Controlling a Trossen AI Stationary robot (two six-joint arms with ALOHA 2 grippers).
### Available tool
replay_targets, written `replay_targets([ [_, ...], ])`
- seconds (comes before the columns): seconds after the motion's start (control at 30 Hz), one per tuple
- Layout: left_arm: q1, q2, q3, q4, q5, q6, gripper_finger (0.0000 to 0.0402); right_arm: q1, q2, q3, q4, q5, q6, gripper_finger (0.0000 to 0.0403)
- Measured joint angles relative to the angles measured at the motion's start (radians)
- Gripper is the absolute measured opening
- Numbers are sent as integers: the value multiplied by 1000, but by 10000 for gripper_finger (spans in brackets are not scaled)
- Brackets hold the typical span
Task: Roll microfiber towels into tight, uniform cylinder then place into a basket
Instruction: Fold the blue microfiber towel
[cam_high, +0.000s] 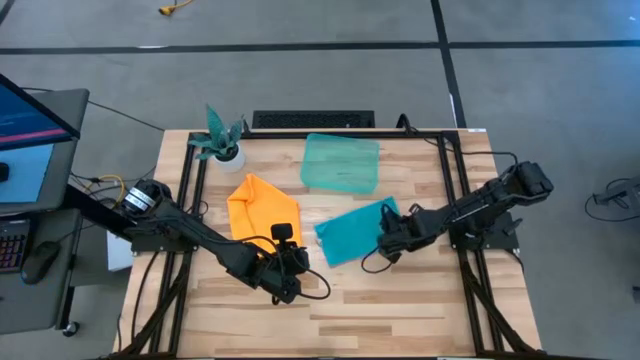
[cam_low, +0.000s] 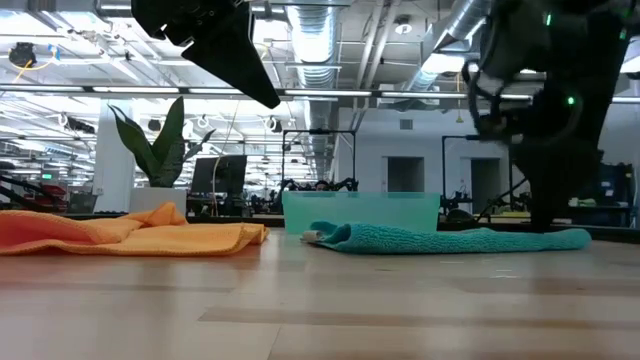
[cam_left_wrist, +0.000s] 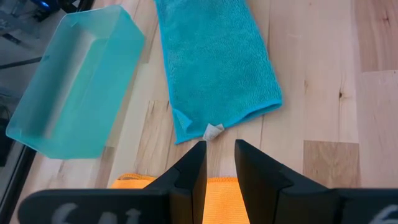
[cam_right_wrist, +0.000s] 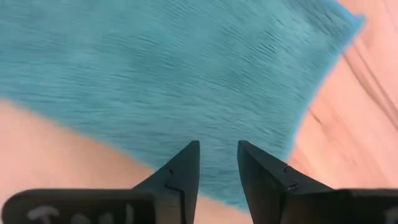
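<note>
The turquoise towel (cam_high: 355, 232) lies flat on the wooden table, just near of the teal-green basket (cam_high: 341, 162). A white tag (cam_left_wrist: 213, 130) shows at one of its corners. The orange towel (cam_high: 262, 205) lies loosely folded to its left. My right gripper (cam_right_wrist: 218, 144) points steeply down over the turquoise towel's right end (cam_high: 385, 245), its fingers a little apart with only cloth showing through the gap. My left gripper (cam_left_wrist: 220, 144) hangs above the orange towel's near right corner (cam_high: 290, 250), fingers slightly apart, with nothing between them. My right gripper comes at the turquoise towel's right end (cam_right_wrist: 249, 112) from above, pointing down. Nothing is between its fingers. Whether the fingertips touch the cloth, I cannot tell.
A small white pot with a teal plant (cam_high: 222, 140) stands at the far left corner. Black frame rails (cam_high: 450, 190) run along the table's left and right sides. Bare wood (cam_high: 400, 310) lies along the near edge.
</note>
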Motion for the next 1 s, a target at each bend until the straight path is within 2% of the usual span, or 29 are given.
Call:
replay_targets([
  [0.13, 0, 0, 0, 0, 0, 0, 75, 39, 0, 63, 72, 26, -32, 132],
  [0.37, 0, 0, 0, 0, 0, 0, 75, 53, 0, 87, 454, 25, -215, 132],
  [0.47, 0, 0, 0, 0, 0, 0, 75, 49, 0, 88, 557, 26, -257, 132],
  [0.73, 0, 0, 0, 0, 0, 0, 75, 30, 57, 88, 694, 74, -266, 132],
  [1.0, 0, 0, 0, -3, 0, 0, 75, -29, 182, 134, 729, 22, -289, 132],
])
